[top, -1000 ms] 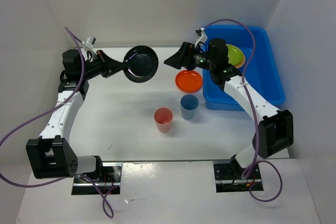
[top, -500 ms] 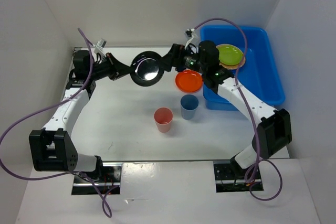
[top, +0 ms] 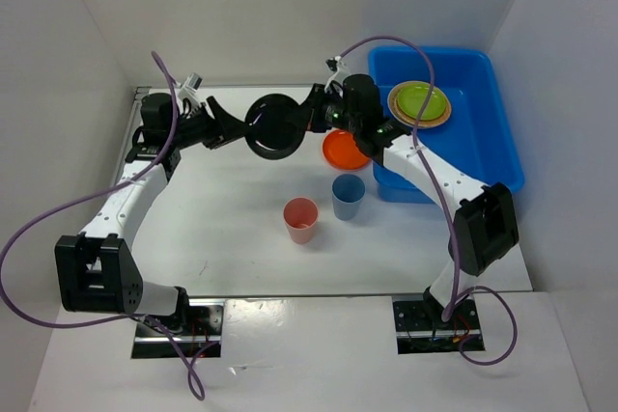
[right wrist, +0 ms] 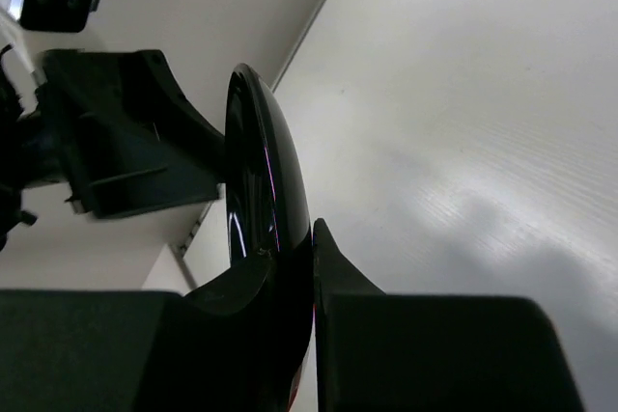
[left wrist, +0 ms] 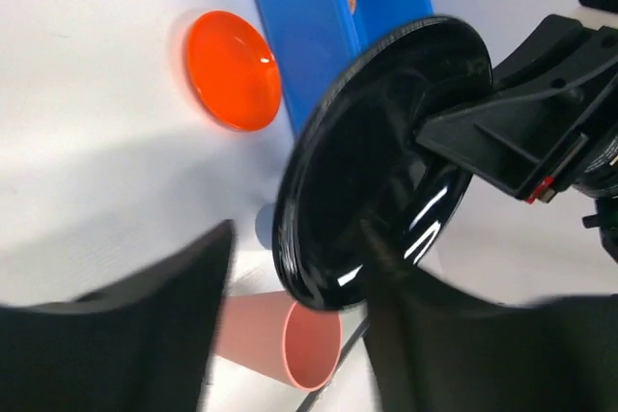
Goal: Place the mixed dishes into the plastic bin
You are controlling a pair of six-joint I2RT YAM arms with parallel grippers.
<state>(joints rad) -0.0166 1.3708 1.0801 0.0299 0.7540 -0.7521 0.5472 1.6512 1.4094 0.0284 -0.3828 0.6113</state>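
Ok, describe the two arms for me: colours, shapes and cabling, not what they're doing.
Both arms have white links with black joint housings and boxy black blocks near their bases. The left arm and right arm each trail a looping purple cable. The left gripper and right gripper are angular matte black; a small red-and-white tab shows on the right one in the left wrist view.

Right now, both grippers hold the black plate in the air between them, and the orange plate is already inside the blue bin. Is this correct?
Not quite. The orange plate is not inside the blue bin; the top external view shows it lying on the table beside the bin's left wall. Nor do both grippers hold the black plate: the left gripper is letting go of it, and only the right gripper grips it in the air between them.
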